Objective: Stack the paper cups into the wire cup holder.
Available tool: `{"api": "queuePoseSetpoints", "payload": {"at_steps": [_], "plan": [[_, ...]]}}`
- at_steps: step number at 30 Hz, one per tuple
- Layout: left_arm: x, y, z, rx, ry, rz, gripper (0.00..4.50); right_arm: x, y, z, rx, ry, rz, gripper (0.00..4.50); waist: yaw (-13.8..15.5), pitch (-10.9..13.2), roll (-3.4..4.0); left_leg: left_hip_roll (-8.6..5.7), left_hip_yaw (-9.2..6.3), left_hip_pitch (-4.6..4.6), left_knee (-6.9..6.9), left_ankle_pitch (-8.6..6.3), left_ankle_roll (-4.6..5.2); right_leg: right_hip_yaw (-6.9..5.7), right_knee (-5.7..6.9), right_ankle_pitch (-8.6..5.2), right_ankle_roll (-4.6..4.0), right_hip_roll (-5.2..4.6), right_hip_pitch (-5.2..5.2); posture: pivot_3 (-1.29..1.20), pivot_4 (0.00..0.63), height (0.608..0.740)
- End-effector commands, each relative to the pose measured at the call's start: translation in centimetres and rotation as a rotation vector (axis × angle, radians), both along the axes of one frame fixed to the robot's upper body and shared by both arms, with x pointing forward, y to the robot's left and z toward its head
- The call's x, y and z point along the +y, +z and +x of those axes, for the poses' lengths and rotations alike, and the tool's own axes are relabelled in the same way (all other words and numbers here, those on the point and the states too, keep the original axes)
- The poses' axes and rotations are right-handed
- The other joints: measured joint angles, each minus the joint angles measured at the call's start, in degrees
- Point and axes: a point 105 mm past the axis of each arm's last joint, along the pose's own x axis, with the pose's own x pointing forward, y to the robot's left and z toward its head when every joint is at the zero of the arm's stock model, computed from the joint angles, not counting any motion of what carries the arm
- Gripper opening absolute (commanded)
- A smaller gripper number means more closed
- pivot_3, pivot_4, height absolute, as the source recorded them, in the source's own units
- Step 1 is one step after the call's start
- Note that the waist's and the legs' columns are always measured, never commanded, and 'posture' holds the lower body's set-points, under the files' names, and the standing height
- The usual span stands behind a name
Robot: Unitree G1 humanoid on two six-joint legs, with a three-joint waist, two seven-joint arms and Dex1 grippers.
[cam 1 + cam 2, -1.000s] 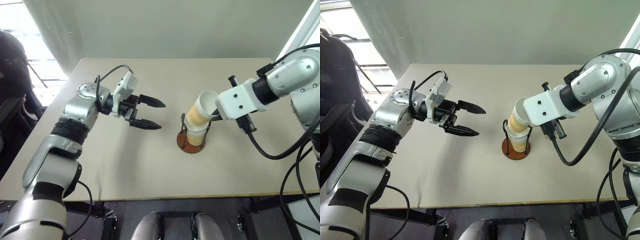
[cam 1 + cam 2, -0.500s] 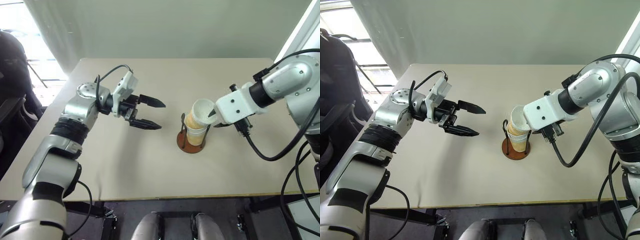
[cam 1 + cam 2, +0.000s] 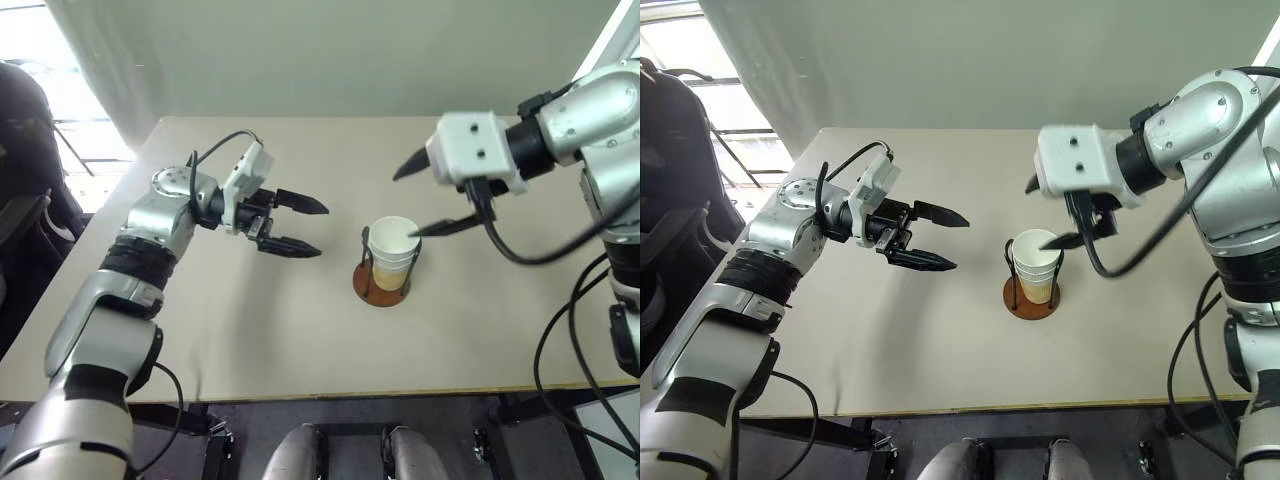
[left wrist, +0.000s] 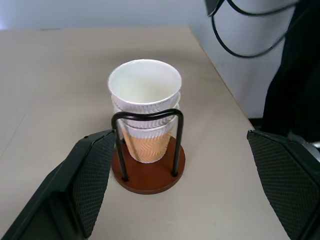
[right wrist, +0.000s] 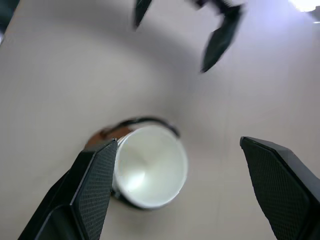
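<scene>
The paper cups (image 3: pixel 392 250) sit nested in one upright stack inside the wire cup holder (image 3: pixel 379 290), near the middle of the table. They are tan outside with white rims, and the black wire loops (image 4: pixel 148 117) reach partway up the stack. My right gripper (image 3: pixel 408 203) hangs open just above and beside the top cup and holds nothing. In the right wrist view its fingers (image 5: pixel 95 187) flank the cup's white inside (image 5: pixel 150 165). To the left of the holder my left gripper (image 3: pixel 322 230) stands open and empty, pointing at the stack.
The beige table (image 3: pixel 250 330) has its front edge close to me and a plain wall behind it. A dark chair (image 3: pixel 20 150) stands beyond the table's left side. Black cables (image 3: pixel 560 320) hang from my right arm.
My right gripper has opened and let go of the tilted top cup, which now sits upright in the stack. The gripper has risen above it. The left arm has stayed still.
</scene>
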Motion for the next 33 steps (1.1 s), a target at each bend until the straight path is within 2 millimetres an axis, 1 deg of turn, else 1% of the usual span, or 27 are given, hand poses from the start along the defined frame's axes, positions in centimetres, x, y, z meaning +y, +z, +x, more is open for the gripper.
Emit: {"api": "queuePoseSetpoints", "payload": {"at_steps": [1, 4, 6, 9, 10, 13, 16, 19, 23, 26, 33], "plan": [[0.7, 2.1, 1.7, -0.053, 0.130, -0.051, 4.50, -2.0, 2.6, 1.0, -0.023, -0.144, 0.203, 4.03, 0.18, 0.01, -0.02, 0.00, 0.00, -0.02, 0.00, 0.01, 0.00, 0.00, -0.01, 0.01, -0.01, 0.00, 0.00, 0.00, 0.150, 0.740], [1.4, 2.3, 3.0, -0.047, 0.245, -0.080, 4.50, -4.6, 2.4, 2.7, 0.013, -0.299, 0.348, 4.03, 0.22, 0.01, -0.03, -0.01, 0.01, -0.01, 0.00, 0.00, -0.02, 0.01, -0.02, 0.01, 0.00, 0.00, 0.00, 0.00, 0.150, 0.740], [1.8, 2.3, 3.5, -0.035, 0.289, -0.096, 4.50, -6.7, 1.7, 4.0, 0.020, -0.408, 0.416, 4.03, 0.25, 0.01, -0.03, -0.01, 0.02, 0.01, 0.00, -0.01, -0.04, 0.01, -0.02, 0.01, 0.01, -0.01, 0.01, 0.00, 0.150, 0.740], [2.2, 2.4, 3.8, -0.031, 0.319, -0.121, 4.50, -9.6, 0.5, 5.5, 0.033, -0.539, 0.516, 4.03, 0.28, 0.02, -0.02, 0.00, 0.02, 0.00, -0.02, 0.00, -0.08, 0.01, 0.01, 0.07, 0.12, -0.01, -0.04, 0.00, 0.150, 0.740], [2.3, 2.6, 4.2, -0.055, 0.352, -0.134, 4.50, -10.5, 0.2, 5.9, 0.041, -0.580, 0.562, 4.03, 0.29, 0.02, -0.03, 0.00, 0.04, -0.01, -0.02, 0.00, -0.09, 0.02, 0.01, 0.09, 0.15, -0.01, -0.06, 0.00, 0.150, 0.740], [2.8, 3.1, 5.0, -0.094, 0.424, -0.173, 4.50, -12.1, -0.5, 6.8, 0.026, -0.652, 0.631, 4.03, 0.28, 0.02, -0.02, 0.01, 0.09, -0.01, -0.06, 0.01, -0.13, 0.05, 0.04, 0.28, 0.47, 0.00, -0.12, 0.00, 0.150, 0.740], [3.6, 4.3, 5.9, -0.129, 0.516, -0.242, 4.50, -14.2, -1.6, 7.8, -0.023, -0.751, 0.667, 4.03, 0.26, 0.02, -0.02, 0.02, 0.09, 0.01, -0.08, 0.01, -0.13, 0.05, 0.04, 0.38, 0.64, 0.00, -0.13, 0.00, 0.150, 0.740], [4.3, 5.1, 6.4, -0.160, 0.586, -0.299, 4.50, -15.3, -2.5, 8.4, -0.040, -0.805, 0.692, 4.03, 0.24, 0.02, -0.02, 0.02, 0.10, 0.02, -0.08, 0.01, -0.12, 0.06, 0.04, 0.40, 0.67, 0.00, -0.12, 0.00, 0.150, 0.740], [5.0, 5.8, 7.1, -0.179, 0.680, -0.367, 4.50, -16.4, -3.9, 9.1, -0.065, -0.854, 0.702, 4.03, 0.26, 0.02, -0.02, 0.01, 0.11, 0.02, -0.08, 0.01, -0.12, 0.07, 0.05, 0.41, 0.67, 0.00, -0.13, 0.00, 0.150, 0.740], [4.9, 5.2, 7.0, -0.170, 0.675, -0.360, 4.50, -17.0, -5.2, 9.6, -0.066, -0.887, 0.705, 4.03, 0.32, 0.02, -0.02, 0.01, 0.10, 0.02, -0.07, 0.01, -0.11, 0.07, 0.04, 0.42, 0.68, 0.00, -0.11, 0.00, 0.150, 0.740], [4.5, 3.5, 6.6, -0.147, 0.657, -0.325, 4.50, -18.1, -6.6, 10.7, -0.098, -0.962, 0.745, 4.03, 0.30, 0.02, -0.02, 0.02, 0.11, 0.05, -0.06, -0.01, -0.13, 0.06, 0.06, 0.54, 0.63, -0.01, -0.12, 0.00, 0.150, 0.740]]}}
